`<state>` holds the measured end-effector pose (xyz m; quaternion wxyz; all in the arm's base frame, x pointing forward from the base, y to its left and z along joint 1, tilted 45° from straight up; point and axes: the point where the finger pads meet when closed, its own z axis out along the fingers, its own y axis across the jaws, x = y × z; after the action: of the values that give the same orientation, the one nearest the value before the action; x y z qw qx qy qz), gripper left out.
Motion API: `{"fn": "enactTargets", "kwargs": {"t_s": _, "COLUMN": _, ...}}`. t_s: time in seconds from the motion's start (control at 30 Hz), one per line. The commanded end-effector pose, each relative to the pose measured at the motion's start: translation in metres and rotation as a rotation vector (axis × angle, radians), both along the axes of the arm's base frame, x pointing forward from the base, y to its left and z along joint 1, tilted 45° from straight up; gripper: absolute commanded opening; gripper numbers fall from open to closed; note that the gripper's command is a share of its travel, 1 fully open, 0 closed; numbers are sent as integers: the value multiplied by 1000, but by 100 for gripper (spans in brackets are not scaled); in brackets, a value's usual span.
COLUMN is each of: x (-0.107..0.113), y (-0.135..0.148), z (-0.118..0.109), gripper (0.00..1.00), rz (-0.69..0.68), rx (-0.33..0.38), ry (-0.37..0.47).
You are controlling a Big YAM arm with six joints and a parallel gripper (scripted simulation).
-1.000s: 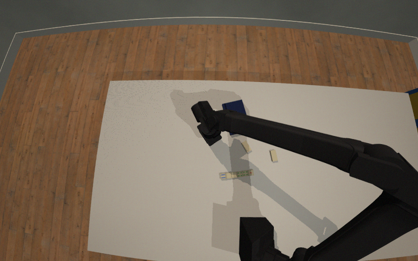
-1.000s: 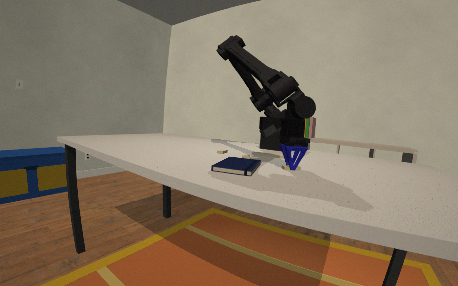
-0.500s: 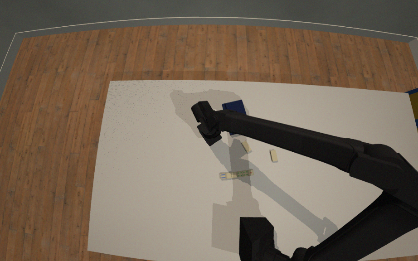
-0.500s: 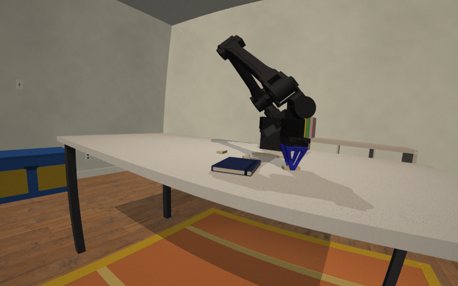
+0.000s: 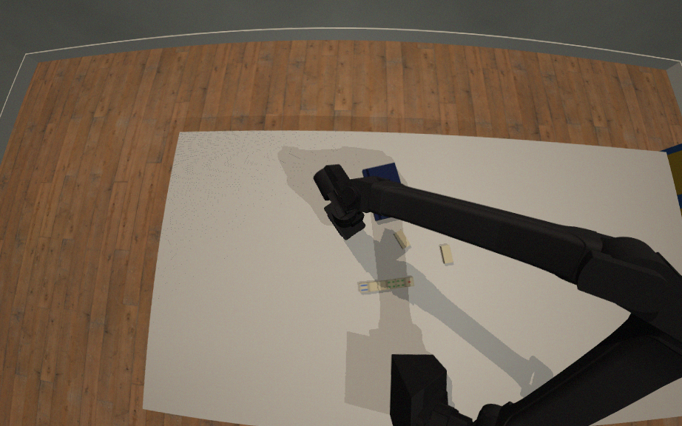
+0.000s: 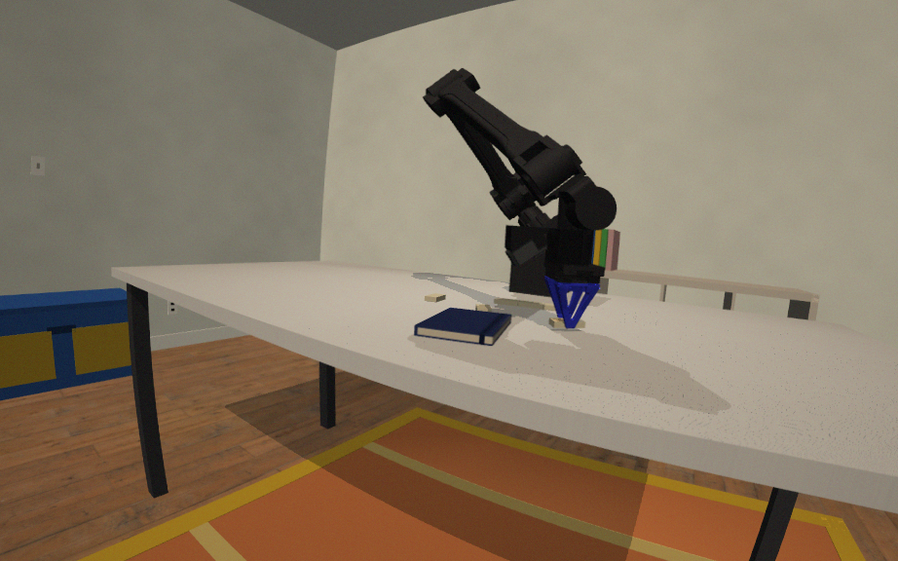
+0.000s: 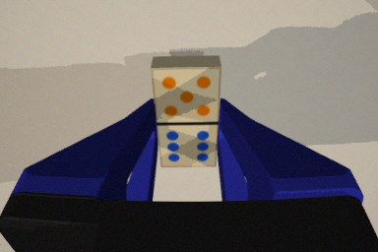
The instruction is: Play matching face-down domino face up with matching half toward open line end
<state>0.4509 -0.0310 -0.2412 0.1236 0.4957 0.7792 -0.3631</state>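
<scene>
My gripper (image 7: 187, 110) is shut on a cream domino (image 7: 185, 112) whose pip face shows in the wrist view: five orange pips on the far half, six blue pips on the near half. In the exterior view the blue fingers (image 6: 571, 303) point down and hold this domino (image 6: 565, 321) at the table surface, right of a book; I cannot tell if it touches. The line (image 5: 385, 285) of three face-up dominoes lies mid-table, with blue pips at its left end. Two face-down dominoes (image 5: 400, 239) (image 5: 445, 253) lie behind it. In the top view the wrist (image 5: 343, 211) hides the fingers.
A dark blue book (image 6: 463, 324) lies flat on the table next to the gripper, partly under the arm in the overhead view (image 5: 380, 177). The robot base (image 5: 417, 389) stands at the near table edge. A blue and yellow cabinet (image 6: 48, 342) stands off the table.
</scene>
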Motion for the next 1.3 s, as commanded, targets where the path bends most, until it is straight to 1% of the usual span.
{"fn": "enactTargets", "kwargs": {"t_s": 0.0, "x": 4, "y": 6, "z": 4, "gripper": 21, "rz": 10, "rx": 2, "ry": -10}}
{"fn": "enactTargets", "kwargs": {"t_s": 0.3, "x": 14, "y": 37, "z": 32, "gripper": 21, "rz": 41, "rx": 4, "ry": -51}}
{"fn": "enactTargets", "kwargs": {"t_s": 0.53, "x": 14, "y": 37, "z": 32, "gripper": 21, "rz": 41, "rx": 4, "ry": -51}}
{"fn": "enactTargets", "kwargs": {"t_s": 0.57, "x": 14, "y": 28, "z": 27, "gripper": 21, "rz": 30, "rx": 6, "ry": -42}}
{"fn": "enactTargets", "kwargs": {"t_s": 0.87, "x": 21, "y": 63, "z": 57, "gripper": 21, "rz": 44, "rx": 4, "ry": -50}}
{"fn": "enactTargets", "kwargs": {"t_s": 1.1, "x": 21, "y": 63, "z": 57, "gripper": 21, "rz": 44, "rx": 4, "ry": -50}}
{"fn": "enactTargets", "kwargs": {"t_s": 1.13, "x": 6, "y": 50, "z": 46, "gripper": 21, "rz": 36, "rx": 0, "ry": -12}}
{"fn": "enactTargets", "kwargs": {"t_s": 1.27, "x": 17, "y": 67, "z": 61, "gripper": 21, "rz": 40, "rx": 4, "ry": -39}}
